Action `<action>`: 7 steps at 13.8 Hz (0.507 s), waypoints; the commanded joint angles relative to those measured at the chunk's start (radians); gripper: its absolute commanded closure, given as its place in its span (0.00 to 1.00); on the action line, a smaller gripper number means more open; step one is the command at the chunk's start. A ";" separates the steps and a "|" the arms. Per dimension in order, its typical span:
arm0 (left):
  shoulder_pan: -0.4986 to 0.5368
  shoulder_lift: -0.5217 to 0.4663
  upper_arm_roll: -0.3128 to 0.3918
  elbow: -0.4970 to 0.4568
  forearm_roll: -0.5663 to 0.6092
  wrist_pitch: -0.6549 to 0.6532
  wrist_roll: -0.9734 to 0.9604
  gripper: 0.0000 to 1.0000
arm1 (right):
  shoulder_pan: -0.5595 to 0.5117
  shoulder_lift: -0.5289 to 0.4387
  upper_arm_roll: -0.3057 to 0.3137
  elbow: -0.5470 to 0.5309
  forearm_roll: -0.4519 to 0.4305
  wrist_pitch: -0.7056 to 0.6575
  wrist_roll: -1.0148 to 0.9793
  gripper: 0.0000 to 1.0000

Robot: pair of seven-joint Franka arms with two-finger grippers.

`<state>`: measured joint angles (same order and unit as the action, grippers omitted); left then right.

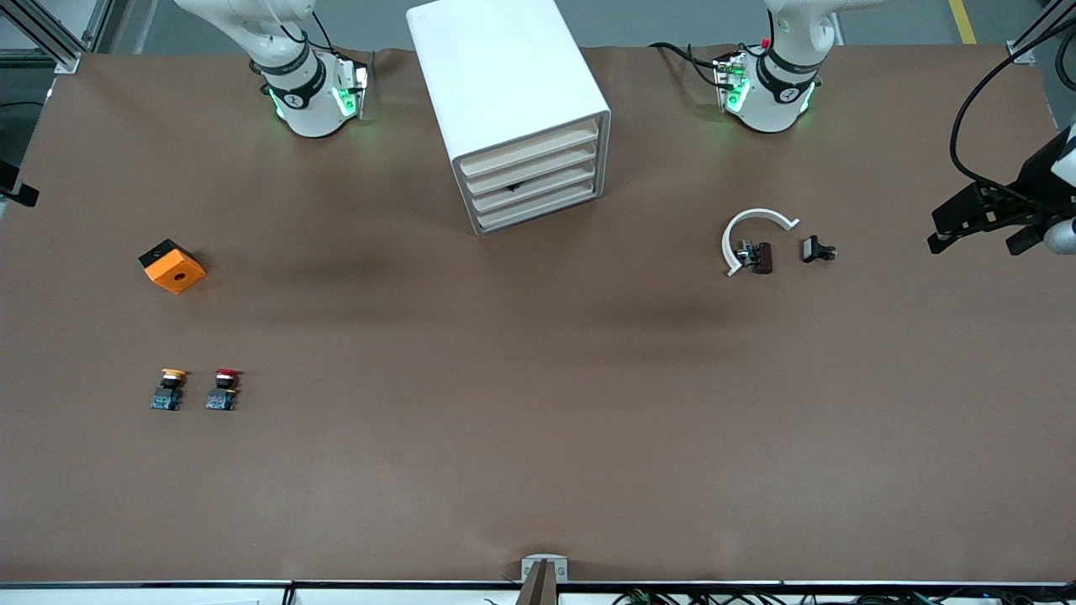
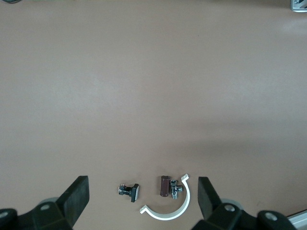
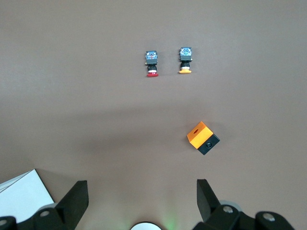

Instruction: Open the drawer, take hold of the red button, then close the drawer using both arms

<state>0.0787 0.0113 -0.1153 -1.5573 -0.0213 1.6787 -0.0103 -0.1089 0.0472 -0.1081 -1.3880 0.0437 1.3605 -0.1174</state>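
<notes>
Both pincers stood wide and empty: my left pincer (image 2: pixel 141 199) hung over the table (image 1: pixel 538 420) above a white C-shaped clip (image 2: pixel 169 207) and small dark fittings at the left arm's end, my right pincer (image 3: pixel 141 199) over the right arm's end. The drawer (image 1: pixel 531 177) sat shut in the white cabinet (image 1: pixel 513 109) between my bases, its front facing the front camera and slightly the left arm's end. The red-capped button (image 1: pixel 224 389) lay on the table beside its yellow-capped twin (image 1: pixel 169 389), nearer the front camera than the orange cube (image 1: pixel 172 265), closest to my right arm; I read no writing.
</notes>
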 commanded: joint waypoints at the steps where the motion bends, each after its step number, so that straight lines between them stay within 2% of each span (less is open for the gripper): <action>1: -0.129 0.010 0.135 0.025 0.027 -0.016 -0.013 0.00 | 0.001 -0.040 0.004 -0.043 0.004 0.009 0.015 0.00; 4: -0.132 0.012 0.144 0.025 0.027 -0.016 -0.013 0.00 | 0.008 -0.049 0.008 -0.048 0.002 0.008 0.015 0.00; 7: -0.134 0.012 0.144 0.025 0.027 -0.016 -0.013 0.00 | 0.063 -0.055 0.008 -0.048 -0.048 0.009 0.022 0.00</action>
<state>-0.0391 0.0127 0.0195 -1.5573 -0.0184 1.6787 -0.0103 -0.0861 0.0277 -0.1012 -1.4057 0.0286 1.3610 -0.1174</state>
